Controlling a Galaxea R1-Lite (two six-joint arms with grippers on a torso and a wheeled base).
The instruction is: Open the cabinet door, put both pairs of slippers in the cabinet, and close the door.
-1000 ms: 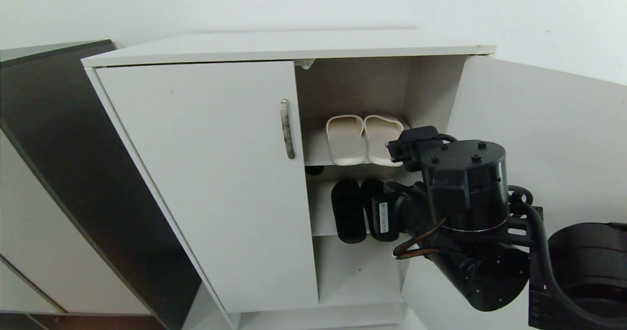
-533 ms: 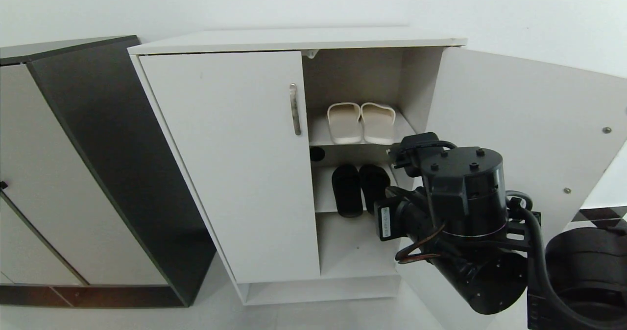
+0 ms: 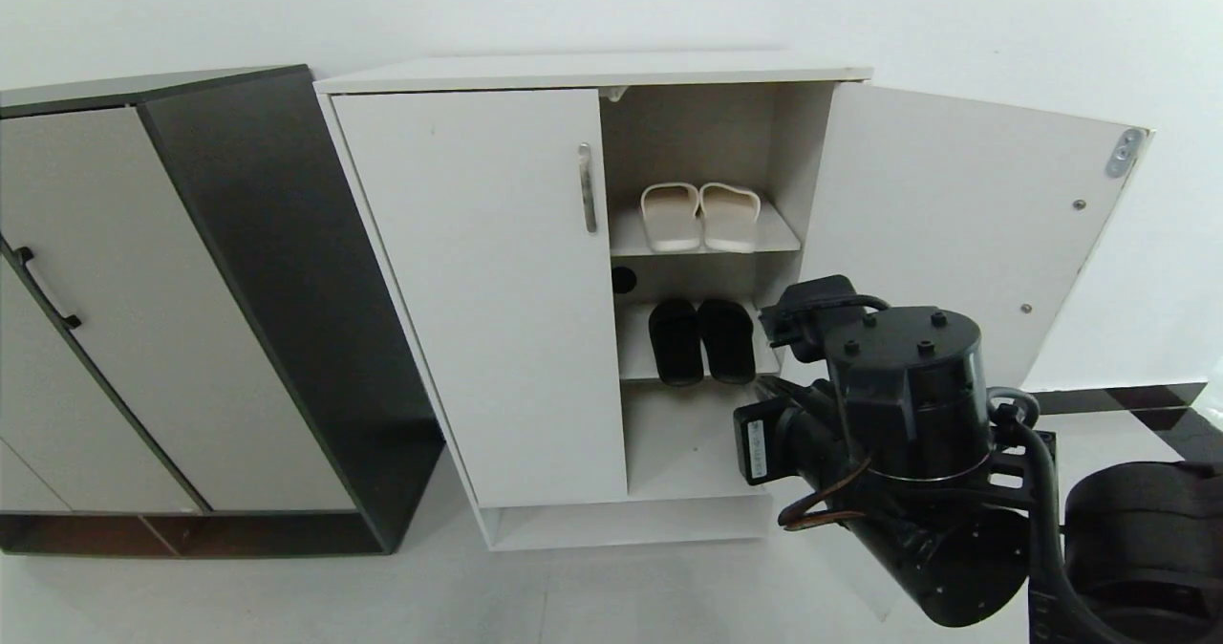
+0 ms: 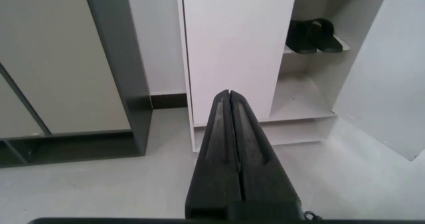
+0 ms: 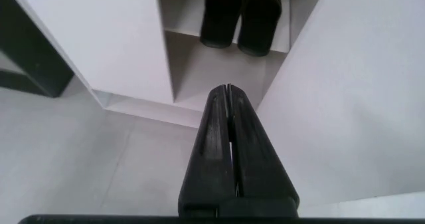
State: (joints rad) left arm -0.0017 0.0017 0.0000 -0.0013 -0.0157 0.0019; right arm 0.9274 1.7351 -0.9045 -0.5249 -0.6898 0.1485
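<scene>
1. Two pairs of slippers sit inside the white cabinet (image 3: 592, 69) at the centre of the head view: the cream slippers (image 3: 674, 219) side by side on the upper shelf, the black slippers (image 3: 676, 343) side by side on the shelf below, toes pointing inward.
2. Below the black pair the bottom compartment (image 3: 688, 434) is bare.
3. Its right door (image 3: 955, 233) stands swung wide open toward the right of the frame; the left door (image 3: 487, 290) is shut, with a metal handle (image 3: 587, 188) upright along its inner edge.
4. At the left of the frame a dark cabinet (image 3: 277, 271) with pale doors stands just beside the white one, on the light floor (image 3: 287, 596).
5. The right arm (image 3: 908, 405) fills the lower right of the head view; a white label (image 3: 756, 443) on it carries print too small to read.
6. The left gripper (image 4: 229, 94) hangs above the floor facing the closed door, jaws pressed together, holding nothing.
7. The right gripper (image 5: 228, 88) hangs above the floor in front of the open side, next to the open door, jaws likewise closed and empty.
</scene>
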